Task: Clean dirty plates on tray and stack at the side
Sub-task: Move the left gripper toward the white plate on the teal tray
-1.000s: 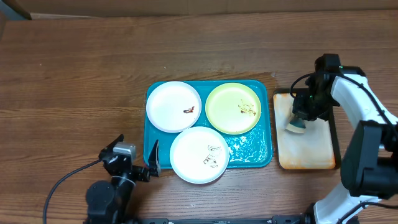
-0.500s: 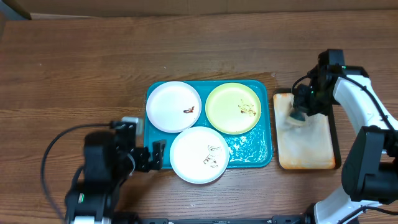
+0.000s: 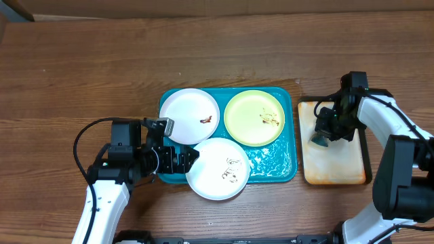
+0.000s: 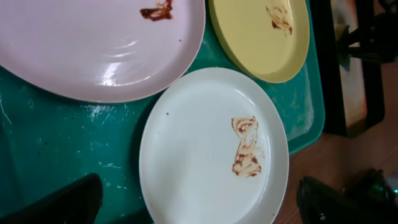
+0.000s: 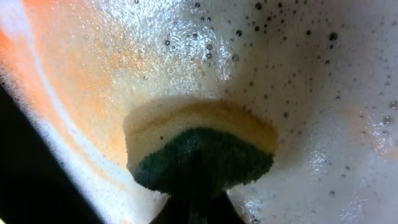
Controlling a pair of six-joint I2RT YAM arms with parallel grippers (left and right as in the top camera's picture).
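Three plates lie on the teal tray (image 3: 285, 166): a white one (image 3: 189, 115) at back left, a yellow-green one (image 3: 254, 117) at back right and a white one (image 3: 217, 169) in front, each with brown smears. My left gripper (image 3: 178, 161) is open at the front plate's left edge. In the left wrist view its dark fingers (image 4: 62, 202) stand wide on either side of that plate (image 4: 211, 149). My right gripper (image 3: 325, 130) is shut on a yellow and green sponge (image 3: 321, 139), pressed onto foam in the right wrist view (image 5: 199, 149).
A small black-rimmed tray (image 3: 337, 166) with orange-stained soapy foam sits right of the teal tray, under the right gripper. Bare wooden table (image 3: 95, 74) surrounds both trays. The left arm's cable (image 3: 85, 135) loops at the front left.
My left arm has come down and moved right, bringing its open gripper to the front white plate. The right gripper with the sponge shifted slightly on the foamy tray.
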